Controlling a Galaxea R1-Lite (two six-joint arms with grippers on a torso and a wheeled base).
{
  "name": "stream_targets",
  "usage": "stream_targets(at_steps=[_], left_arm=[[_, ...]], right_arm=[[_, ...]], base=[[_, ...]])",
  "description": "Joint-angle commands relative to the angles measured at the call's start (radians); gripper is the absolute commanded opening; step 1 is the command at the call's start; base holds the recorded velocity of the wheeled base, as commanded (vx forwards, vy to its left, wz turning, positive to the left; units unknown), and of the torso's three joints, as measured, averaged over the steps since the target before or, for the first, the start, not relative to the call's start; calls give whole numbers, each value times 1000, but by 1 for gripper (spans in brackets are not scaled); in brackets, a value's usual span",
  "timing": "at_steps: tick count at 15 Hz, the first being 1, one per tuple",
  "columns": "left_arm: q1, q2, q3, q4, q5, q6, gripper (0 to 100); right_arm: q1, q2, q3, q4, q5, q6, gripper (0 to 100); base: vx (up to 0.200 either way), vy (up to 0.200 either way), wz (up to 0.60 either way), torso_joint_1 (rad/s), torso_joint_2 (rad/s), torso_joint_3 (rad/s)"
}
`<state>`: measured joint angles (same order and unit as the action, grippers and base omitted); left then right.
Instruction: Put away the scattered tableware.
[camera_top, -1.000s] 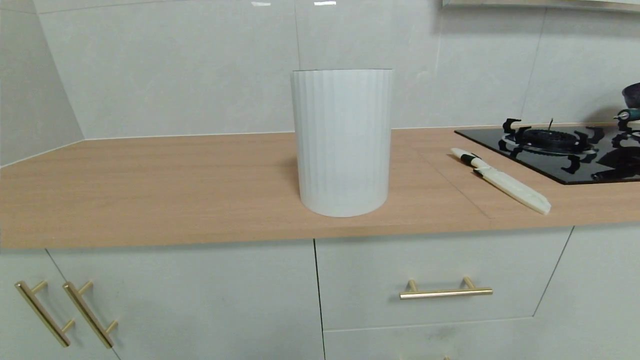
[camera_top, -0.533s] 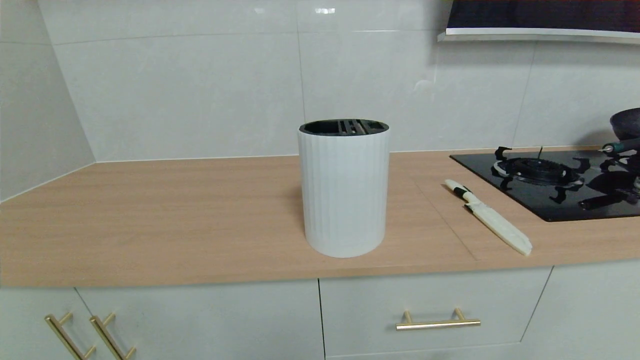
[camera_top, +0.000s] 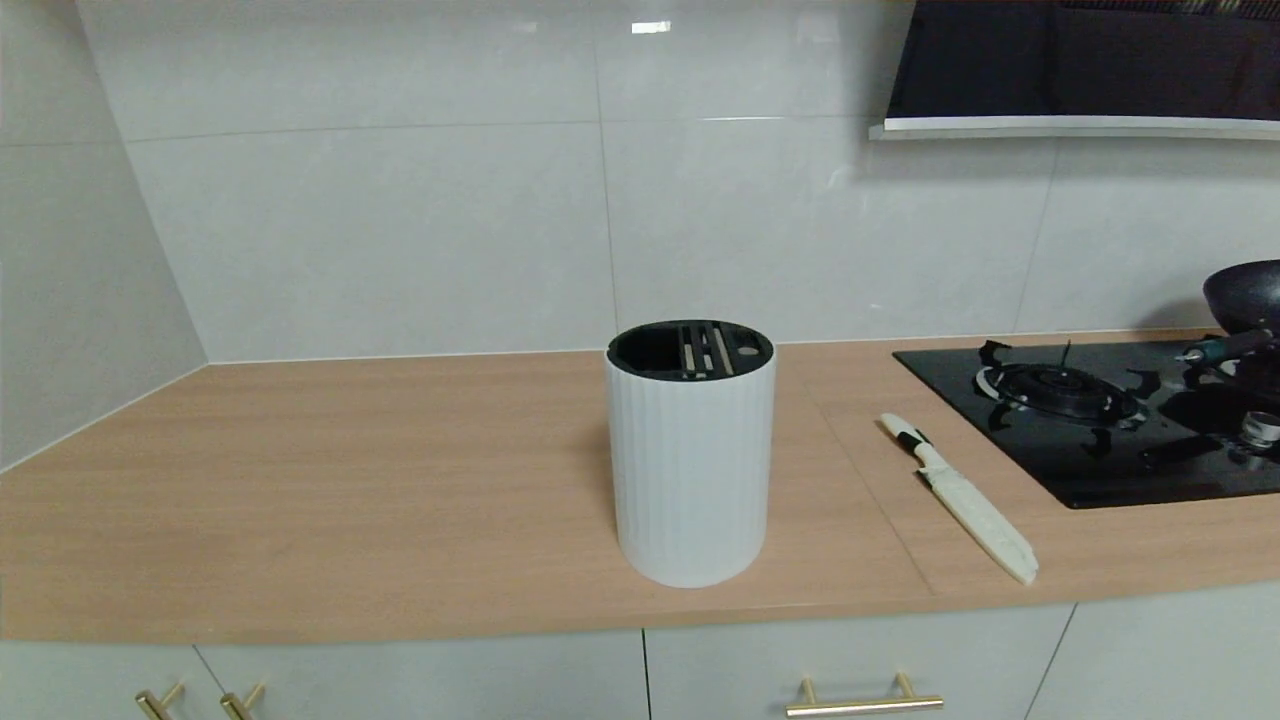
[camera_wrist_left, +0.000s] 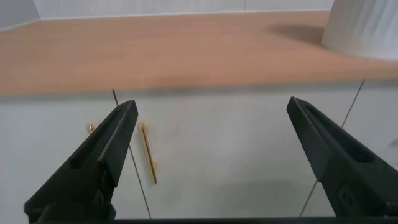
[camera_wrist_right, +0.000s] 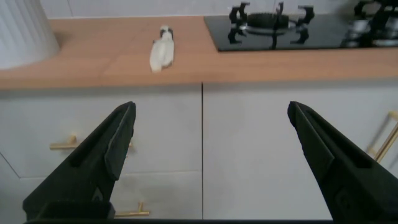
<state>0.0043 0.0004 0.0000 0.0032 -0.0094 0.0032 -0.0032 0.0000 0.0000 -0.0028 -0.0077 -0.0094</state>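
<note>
A tall white ribbed holder with a black slotted top stands near the front edge of the wooden counter. A white knife with a black band on its handle lies flat on the counter to the holder's right. My left gripper is open, held below counter height in front of the cabinet doors, with the holder's base ahead and off to one side. My right gripper is open too, facing the cabinet fronts, with the knife on the counter above it.
A black gas hob with a dark pan sits at the counter's right end, under an extractor hood. Gold handles mark the drawer and cabinet doors below. Tiled wall runs behind the counter.
The whole head view has shifted downward, so the camera has risen: the holder's black slotted top and the hood have come into sight. The holder and knife have not moved on the counter.
</note>
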Motion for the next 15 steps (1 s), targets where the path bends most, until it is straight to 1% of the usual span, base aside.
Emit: stream_targets(at_steps=[1, 8, 15], left_arm=[[0, 0, 0, 0, 0, 0, 100], [0, 0, 0, 0, 0, 0, 100], [0, 0, 0, 0, 0, 0, 100]], right_arm=[[0, 2, 0, 0, 0, 0, 100], [0, 2, 0, 0, 0, 0, 100], [0, 2, 0, 0, 0, 0, 100]], base=[[0, 0, 0, 203, -500, -281], [0, 0, 0, 242, -527, -286], [0, 0, 0, 279, -586, -304]])
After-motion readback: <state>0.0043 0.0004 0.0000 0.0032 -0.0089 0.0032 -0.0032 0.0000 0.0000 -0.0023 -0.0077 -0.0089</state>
